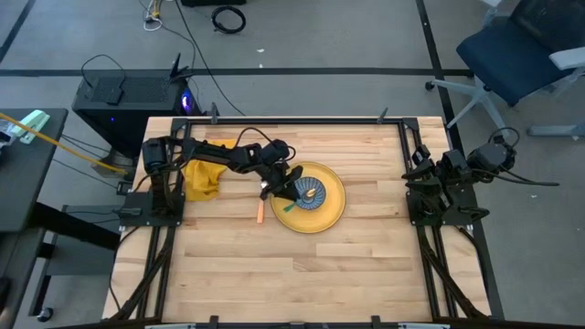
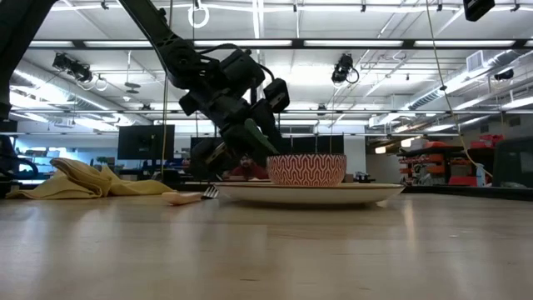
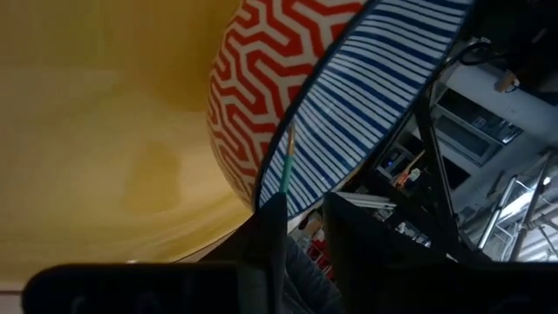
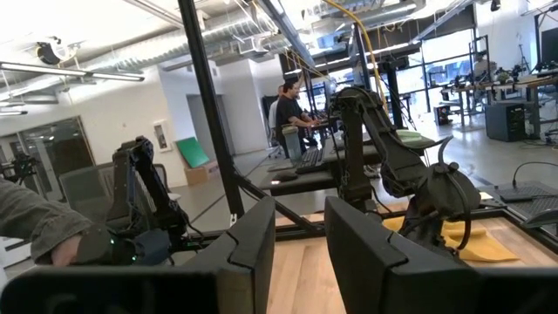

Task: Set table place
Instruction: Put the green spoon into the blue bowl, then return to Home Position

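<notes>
A yellow plate [image 1: 331, 212] lies on the wooden table [image 1: 292, 274], near its middle. On it stands a bowl [image 1: 311, 193], red-and-white zigzag outside and blue-striped inside [image 3: 375, 96]. My left gripper [image 1: 285, 195] hangs at the bowl's left rim, part open beside a thin green-handled utensil [image 3: 289, 161] whose far end reaches into the bowl. An orange-handled fork [image 1: 260, 212] lies on the table by the plate's left edge. My right gripper [image 1: 413, 174] waits at the table's right edge, its fingers [image 4: 261, 235] a little apart and empty. The green handle [image 3: 287, 179] lies beside my left gripper's two parted fingers, which come slanting down from the table's left. The handle runs on along the fingers, over the bowl's rim and into the bowl.
A crumpled yellow cloth [image 1: 203, 178] lies at the far left of the table, under my left arm. The table's near half is bare wood. A black frame [image 1: 302, 120] edges the table. A black desk [image 1: 27, 183] stands to the left, and an office chair [image 1: 512, 55] beyond the far right corner.
</notes>
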Robot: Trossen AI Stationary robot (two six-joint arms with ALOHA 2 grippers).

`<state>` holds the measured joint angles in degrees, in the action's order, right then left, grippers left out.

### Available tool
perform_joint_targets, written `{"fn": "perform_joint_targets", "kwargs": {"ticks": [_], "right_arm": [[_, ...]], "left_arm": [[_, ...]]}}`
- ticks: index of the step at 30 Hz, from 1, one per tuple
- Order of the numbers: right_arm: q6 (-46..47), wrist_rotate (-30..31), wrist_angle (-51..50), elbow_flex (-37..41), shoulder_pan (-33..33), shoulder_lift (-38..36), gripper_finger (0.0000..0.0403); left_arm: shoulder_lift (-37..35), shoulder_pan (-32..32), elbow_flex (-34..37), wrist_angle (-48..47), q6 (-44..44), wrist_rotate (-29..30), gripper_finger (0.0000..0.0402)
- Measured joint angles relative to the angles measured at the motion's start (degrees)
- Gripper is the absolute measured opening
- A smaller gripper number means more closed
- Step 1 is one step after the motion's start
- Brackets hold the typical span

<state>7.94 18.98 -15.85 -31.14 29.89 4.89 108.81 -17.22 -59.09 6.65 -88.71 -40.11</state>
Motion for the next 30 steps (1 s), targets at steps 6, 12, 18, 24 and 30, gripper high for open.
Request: {"fn": "perform_joint_targets", "kwargs": {"ticks": [6,12,18,24,30], "right_arm": [[0.0,0.0,0.02,0.0,0.01,0.0,0.011],[0.0,0.0,0.02,0.0,0.01,0.0,0.011],[0.0,0.0,0.02,0.0,0.0,0.0,0.011],[0.0,0.0,0.06,0.0,0.01,0.02,0.011],[0.0,0.0,0.01,0.0,0.01,0.02,0.011]], "left_arm": [[0.0,-0.1,0.0,1.27,0.0,0.03,0.0089],[0.0,-0.31,0.02,1.82,0.0,0.43,0.0085],[-0.2,-0.99,0.04,1.85,1.5,0.47,0.0091],[-5.81,-2.49,-1.29,2.33,6.68,1.86,0.0085],[-17.24,-5.1,-4.81,2.45,11.77,4.75,0.0085]]}}
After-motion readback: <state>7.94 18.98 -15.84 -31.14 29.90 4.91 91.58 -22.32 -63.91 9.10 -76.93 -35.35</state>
